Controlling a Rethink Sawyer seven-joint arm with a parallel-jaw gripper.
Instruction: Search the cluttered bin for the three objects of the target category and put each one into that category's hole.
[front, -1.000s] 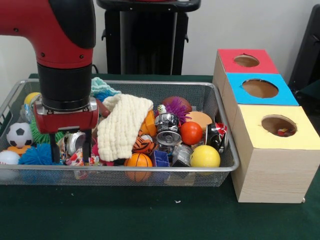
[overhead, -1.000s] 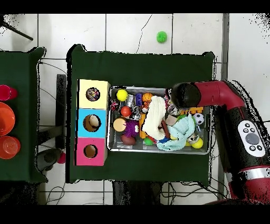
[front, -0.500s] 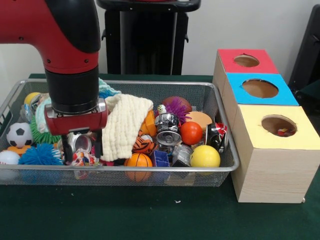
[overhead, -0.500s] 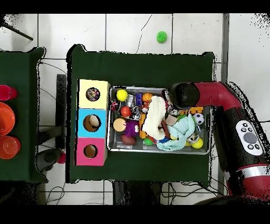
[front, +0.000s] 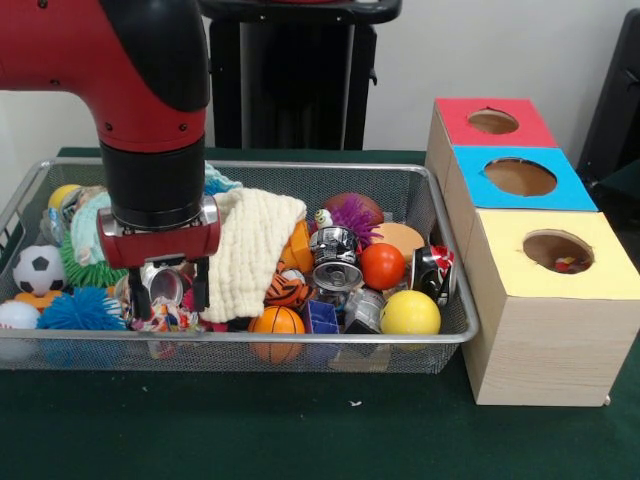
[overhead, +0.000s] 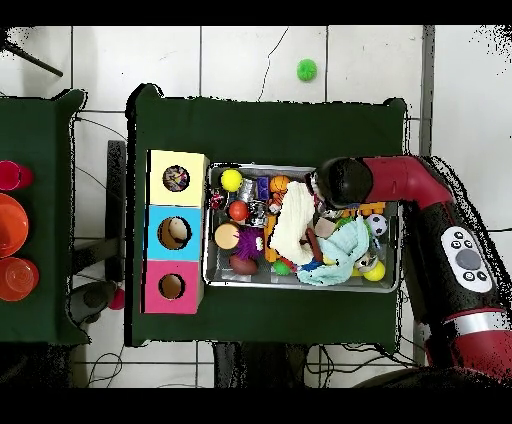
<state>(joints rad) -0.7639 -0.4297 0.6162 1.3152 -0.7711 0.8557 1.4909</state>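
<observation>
The wire mesh bin (front: 300, 340) is packed with toys and sits at the left of the green table. My gripper (front: 170, 296) hangs inside its left front part, fingers (front: 139, 300) apart and pointing down, open. A confetti-print cloth (front: 162, 319) lies just below and between the fingertips, beside a silver can (front: 160, 283). In the overhead view the arm's wrist (overhead: 343, 181) covers the gripper and that cloth. The yellow box's hole (front: 557, 249) shows a speckled scrap inside. No other confetti cloth shows.
A cream waffle cloth (front: 250, 250) drapes right of the gripper and a mint-green towel (front: 88, 215) lies to its left. Balls, cans and a blue spiky toy (front: 75, 310) fill the bin. Red (front: 490, 120), blue (front: 520, 180) and yellow (front: 560, 300) boxes stand to the right.
In the front view my gripper has shifted to the right along the bin's front, towards the cream cloth, still open. Nothing else in the bin has moved.
</observation>
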